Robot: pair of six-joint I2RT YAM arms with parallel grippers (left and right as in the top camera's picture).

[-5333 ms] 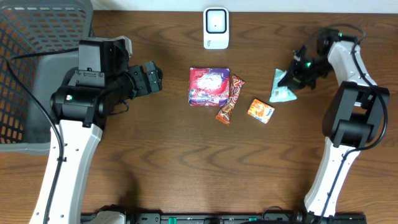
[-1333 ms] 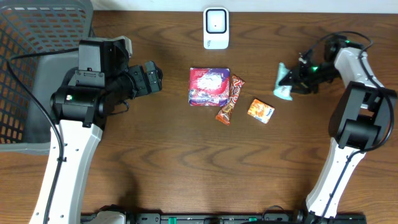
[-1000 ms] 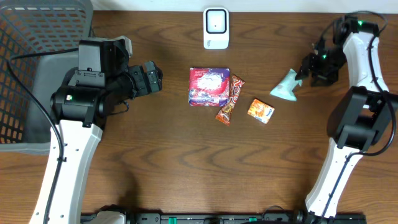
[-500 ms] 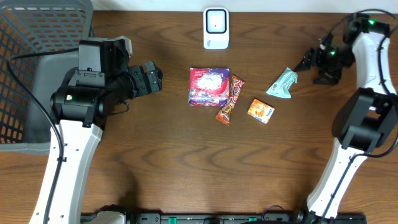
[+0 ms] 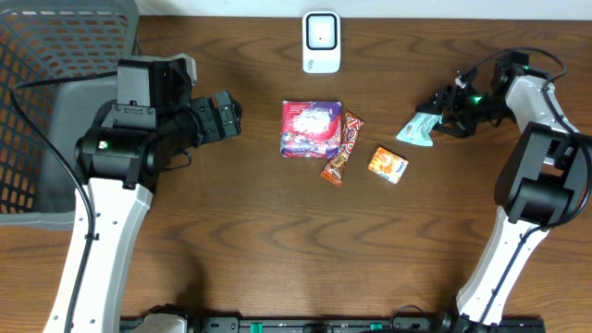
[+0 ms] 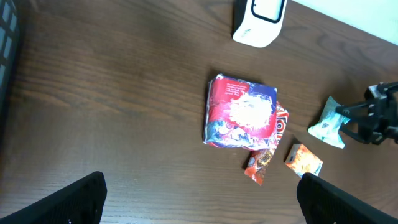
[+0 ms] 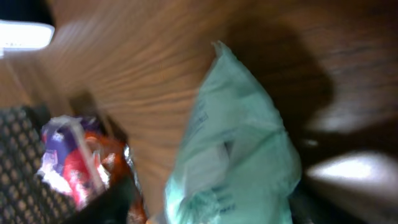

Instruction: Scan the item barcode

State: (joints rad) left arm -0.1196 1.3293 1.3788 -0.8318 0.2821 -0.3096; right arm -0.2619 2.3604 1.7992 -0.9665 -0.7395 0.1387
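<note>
**On the right side of the table: get a sure hold before you scan**

On the right side of the table point(image 5: 231, 240), the mint-green packet point(image 5: 418, 128) lies between the jaws of your right gripper point(image 5: 438, 109). The wrist view is blurred, so I cannot tell whether the jaws are clamped on the packet or only straddling it. Treat it as not secured.

Your left gripper point(image 5: 228, 115) hangs well apart to the left, jaws spread wide and empty.

Take the packet by its crimped end, not the puffy middle, which will probably slip. Lift it clear of the small orange packet point(image 5: 388, 165). Carry it to the scanner point(image 5: 321, 42) at the far edge, and turn the printed side squarely towards the scanner's face.
</note>
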